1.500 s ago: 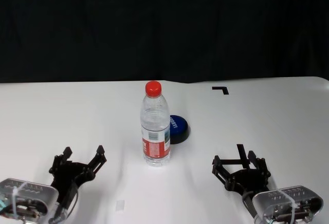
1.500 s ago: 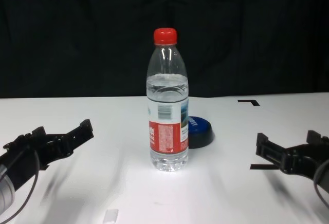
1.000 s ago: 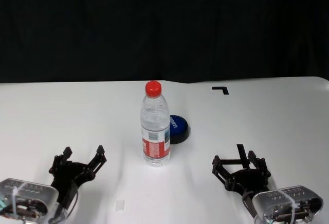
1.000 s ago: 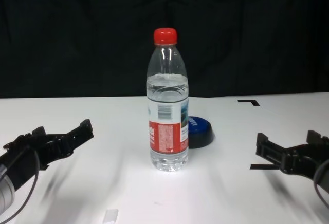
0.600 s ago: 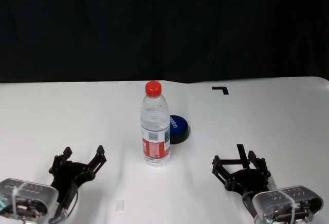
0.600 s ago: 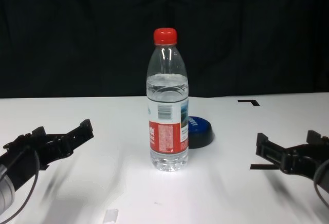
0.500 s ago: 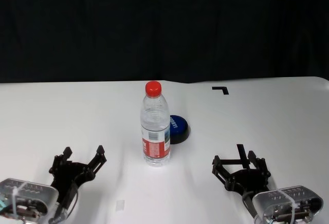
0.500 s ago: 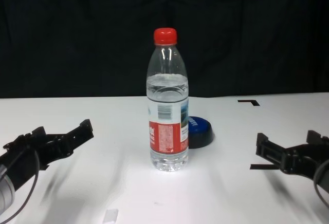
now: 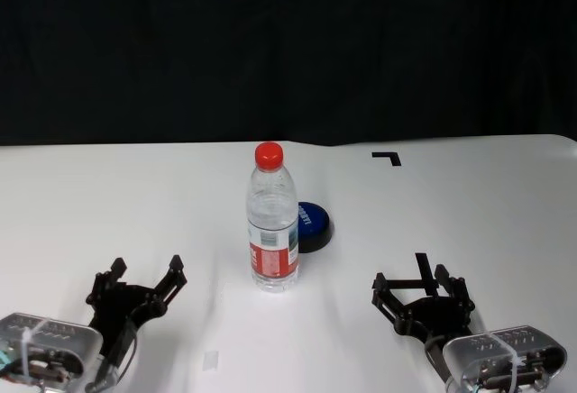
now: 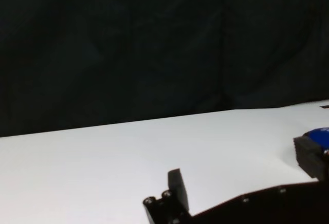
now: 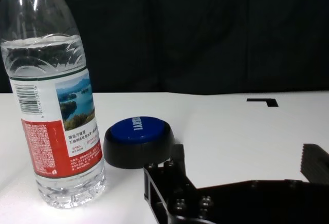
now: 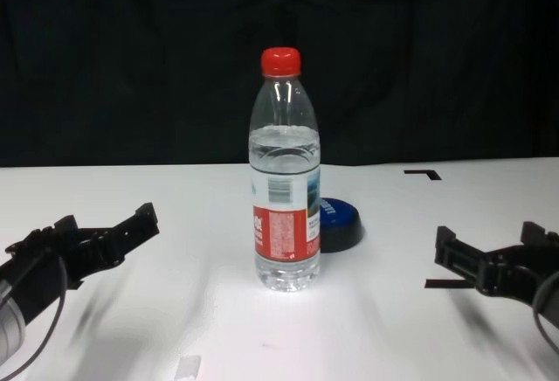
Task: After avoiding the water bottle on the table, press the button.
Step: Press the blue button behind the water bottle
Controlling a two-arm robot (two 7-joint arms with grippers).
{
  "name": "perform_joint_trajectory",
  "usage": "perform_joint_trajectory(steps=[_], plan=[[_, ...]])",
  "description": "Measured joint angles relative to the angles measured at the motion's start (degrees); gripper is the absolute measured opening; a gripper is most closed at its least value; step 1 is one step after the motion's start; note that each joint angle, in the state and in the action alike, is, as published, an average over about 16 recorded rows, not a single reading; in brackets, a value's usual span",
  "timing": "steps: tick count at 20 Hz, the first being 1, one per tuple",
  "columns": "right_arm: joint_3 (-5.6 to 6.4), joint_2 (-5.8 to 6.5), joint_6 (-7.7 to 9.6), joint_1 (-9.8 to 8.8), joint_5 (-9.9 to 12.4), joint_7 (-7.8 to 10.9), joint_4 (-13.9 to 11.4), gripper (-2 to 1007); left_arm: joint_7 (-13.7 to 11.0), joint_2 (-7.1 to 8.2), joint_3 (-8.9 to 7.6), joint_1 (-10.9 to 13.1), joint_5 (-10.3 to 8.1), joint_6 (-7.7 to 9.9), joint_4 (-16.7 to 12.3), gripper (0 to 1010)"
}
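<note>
From the head view, I see the tall clear plastic water bottle with its red cap upright mid-table, and the low round dark blue button just behind it, towards my right side. My left gripper and right gripper both sit near the table's front edge, fingers spread wide, holding nothing. I judge the right arm the better choice: I would swing in from the right, stay clear of the bottle, then come down on the dome.

In the chest view, the bottle hides the button's left part, so a straight approach from the middle risks toppling it.

The left wrist view shows only a sliver of blue beyond that gripper's finger; the route from there looks poor.

The right wrist view gives a clean line to the button, with the bottle just beside it; I would close the fingers first to make a narrower tip.

The broad flat white table carries small black corner and cross marks. Behind it hangs a dark curtain.
</note>
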Motion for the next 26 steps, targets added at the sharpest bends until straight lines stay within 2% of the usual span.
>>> perform_joint_trajectory(steps=[16,21,26], plan=[[0.0,0.0,0.0,0.0,0.0,0.0,0.0,1003,-0.3,0.03,-0.48,0.4,0.37,-0.17,-0.6,1009],[0.0,0.0,0.0,0.0,0.0,0.0,0.0,1003,-0.6,0.06,-1.14,0.9,1.41,-0.52,-1.5,1010],[0.0,0.0,0.0,0.0,0.0,0.0,0.0,1003,-1.1,0.38,-1.68,1.5,3.43,-0.99,-2.9,1009]])
